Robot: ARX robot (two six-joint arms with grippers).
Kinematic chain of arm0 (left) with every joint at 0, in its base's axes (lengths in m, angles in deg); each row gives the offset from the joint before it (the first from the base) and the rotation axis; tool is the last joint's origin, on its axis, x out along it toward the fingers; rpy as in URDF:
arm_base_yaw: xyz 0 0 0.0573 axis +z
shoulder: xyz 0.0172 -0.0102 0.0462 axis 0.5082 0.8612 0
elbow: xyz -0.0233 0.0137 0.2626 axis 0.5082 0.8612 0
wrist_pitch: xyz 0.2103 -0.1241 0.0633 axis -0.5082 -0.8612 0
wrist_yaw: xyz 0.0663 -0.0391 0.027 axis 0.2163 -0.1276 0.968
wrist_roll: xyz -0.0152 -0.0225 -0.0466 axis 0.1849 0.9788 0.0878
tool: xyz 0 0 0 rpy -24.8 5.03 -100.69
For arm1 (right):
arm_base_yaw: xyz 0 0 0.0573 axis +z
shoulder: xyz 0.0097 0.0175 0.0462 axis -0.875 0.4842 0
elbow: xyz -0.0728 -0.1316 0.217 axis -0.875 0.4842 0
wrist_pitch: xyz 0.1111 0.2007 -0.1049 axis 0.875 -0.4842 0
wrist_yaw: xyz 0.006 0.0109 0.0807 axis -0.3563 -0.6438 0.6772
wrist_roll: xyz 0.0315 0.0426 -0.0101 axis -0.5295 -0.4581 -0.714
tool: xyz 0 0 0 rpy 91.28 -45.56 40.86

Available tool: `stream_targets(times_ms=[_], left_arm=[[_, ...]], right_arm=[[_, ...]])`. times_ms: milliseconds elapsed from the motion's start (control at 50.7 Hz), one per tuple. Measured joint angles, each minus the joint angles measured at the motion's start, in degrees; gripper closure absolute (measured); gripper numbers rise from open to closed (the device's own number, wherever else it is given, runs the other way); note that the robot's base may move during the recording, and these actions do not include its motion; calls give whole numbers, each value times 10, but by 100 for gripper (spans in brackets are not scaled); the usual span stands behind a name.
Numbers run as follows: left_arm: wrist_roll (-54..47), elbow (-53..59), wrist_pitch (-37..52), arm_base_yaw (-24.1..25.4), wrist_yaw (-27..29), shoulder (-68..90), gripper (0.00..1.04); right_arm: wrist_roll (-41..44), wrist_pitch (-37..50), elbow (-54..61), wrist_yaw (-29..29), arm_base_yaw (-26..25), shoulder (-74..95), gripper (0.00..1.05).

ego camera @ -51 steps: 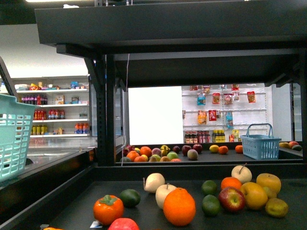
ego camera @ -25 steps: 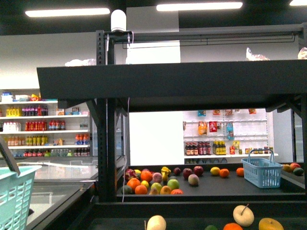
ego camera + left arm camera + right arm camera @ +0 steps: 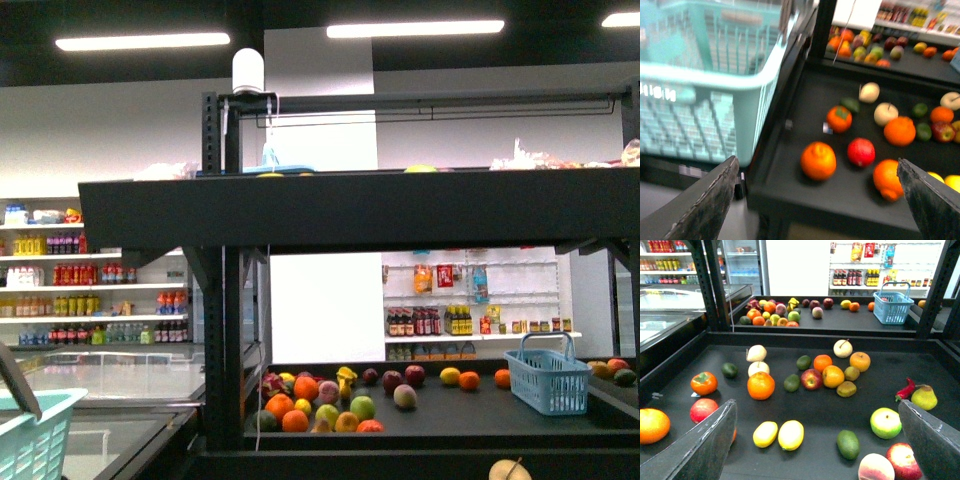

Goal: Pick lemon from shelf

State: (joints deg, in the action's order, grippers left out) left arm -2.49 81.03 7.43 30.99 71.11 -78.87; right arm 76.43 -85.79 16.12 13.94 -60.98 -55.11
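A shop floor under strip lights (image 3: 140, 42), with white shelves of bottles (image 3: 90, 300) along the back wall. In front stands the black metal-framed display shelf (image 3: 350, 210), its flat lipped tiers strewn with fruit. The bright yellow, smooth oval lemon (image 3: 791, 435) lies on the low tier near its front lip, just beside a smaller yellow oval fruit (image 3: 765, 434) and near a dark green oval fruit (image 3: 847, 444). The left jaws and the right jaws both gape wide and carry nothing, and the right jaws hang above the lemon's tier. The lemon looks firm, light and waxy, apt to roll or squirt free. A hold across its narrow waist seems soundest, though one finger must slip between it and its neighbour.
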Motion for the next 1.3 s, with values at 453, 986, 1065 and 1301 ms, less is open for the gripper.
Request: stream_targets(times_ms=[453, 986, 1065, 1301], left_arm=[[591, -291, 245, 172, -150, 536, 8], [733, -694, 206, 178, -120, 941, 8], [732, -718, 206, 177, -120, 962, 8], [722, -770, 204, 177, -112, 1015, 8]], right_arm=[[0, 0, 0, 0, 0, 0, 8], [0, 0, 0, 0, 0, 0, 8], [0, 0, 0, 0, 0, 0, 8], [0, 0, 0, 0, 0, 0, 8]])
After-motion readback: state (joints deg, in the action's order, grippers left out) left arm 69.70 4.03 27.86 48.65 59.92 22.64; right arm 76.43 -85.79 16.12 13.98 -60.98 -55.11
